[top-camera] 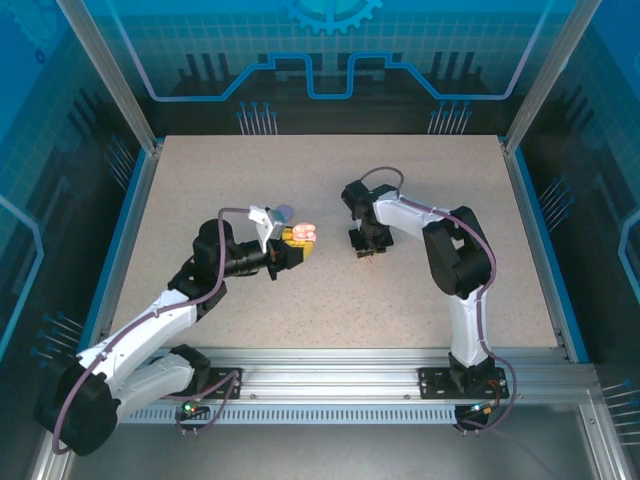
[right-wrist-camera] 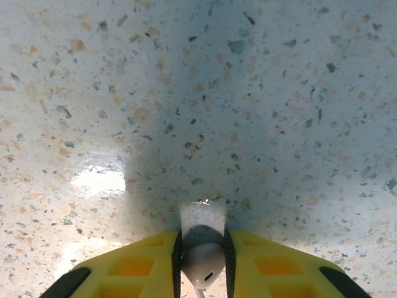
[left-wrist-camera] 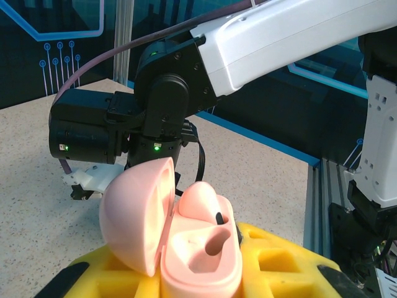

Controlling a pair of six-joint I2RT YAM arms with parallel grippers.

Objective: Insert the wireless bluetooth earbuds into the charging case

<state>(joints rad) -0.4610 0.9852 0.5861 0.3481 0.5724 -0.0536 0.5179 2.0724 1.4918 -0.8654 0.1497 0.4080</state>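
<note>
My left gripper [top-camera: 291, 246] is shut on the open pale pink charging case [top-camera: 301, 233], held above the table's middle. In the left wrist view the case [left-wrist-camera: 201, 254] sits between the yellow fingers [left-wrist-camera: 282, 261], with its lid [left-wrist-camera: 135, 214] swung open to the left. One pale pink earbud [left-wrist-camera: 208, 205] is seated in the far slot, and the near slot [left-wrist-camera: 218, 242] is empty. My right gripper [top-camera: 367, 246] points down just above the table, to the right of the case. Its yellow fingers [right-wrist-camera: 273, 267] are closing around a second pale earbud [right-wrist-camera: 202, 261], whose stem points back toward the camera.
A small purple round object [top-camera: 283, 211] lies just beyond my left wrist. The speckled table [top-camera: 440, 190] is bordered by blue edges and metal posts. My right arm's links [left-wrist-camera: 260, 37] loom close behind the case in the left wrist view.
</note>
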